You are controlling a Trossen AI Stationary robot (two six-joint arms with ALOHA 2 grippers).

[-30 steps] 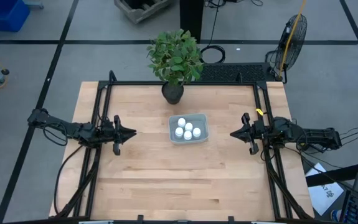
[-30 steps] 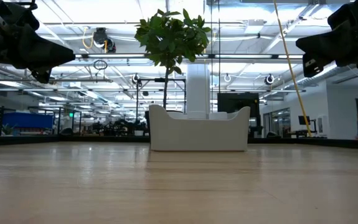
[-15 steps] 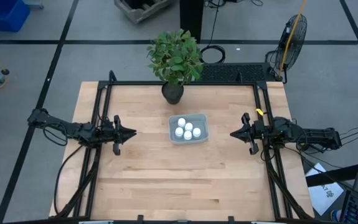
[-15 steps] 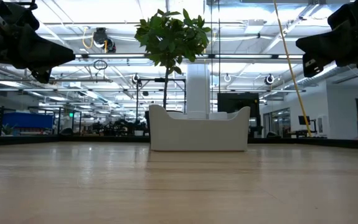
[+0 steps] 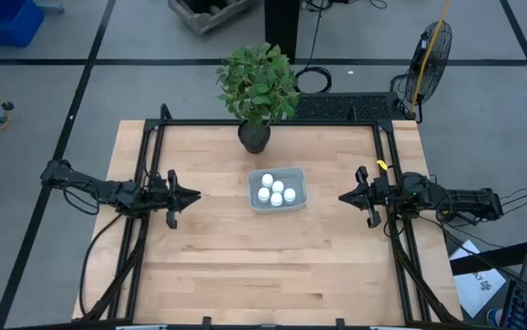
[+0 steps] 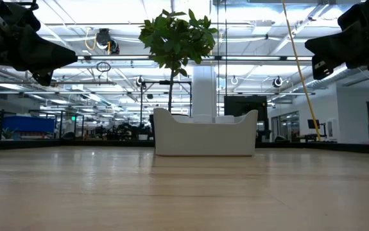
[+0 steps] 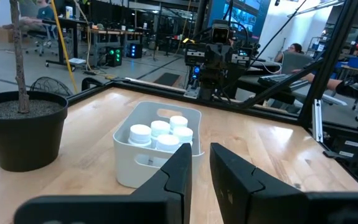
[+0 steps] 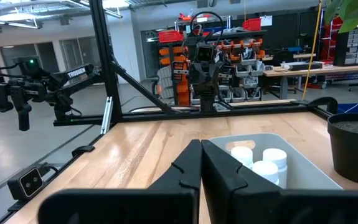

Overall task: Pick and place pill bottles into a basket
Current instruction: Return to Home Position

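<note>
The pale basket stands on the wooden table's middle, a little toward the far edge, with several white pill bottles upright inside it. The left wrist view shows the basket and the bottles, and so does the right wrist view: basket, bottles. My left gripper hovers level at the table's left side, slightly open, pointing at the basket from well away. My right gripper hovers level at the right side, shut, also pointing at the basket. Neither gripper holds anything.
A dark pot with a leafy plant stands just beyond the basket at the far edge. Black frame rails run along the table's left, right and far sides. Bare wood lies between the basket and the near edge.
</note>
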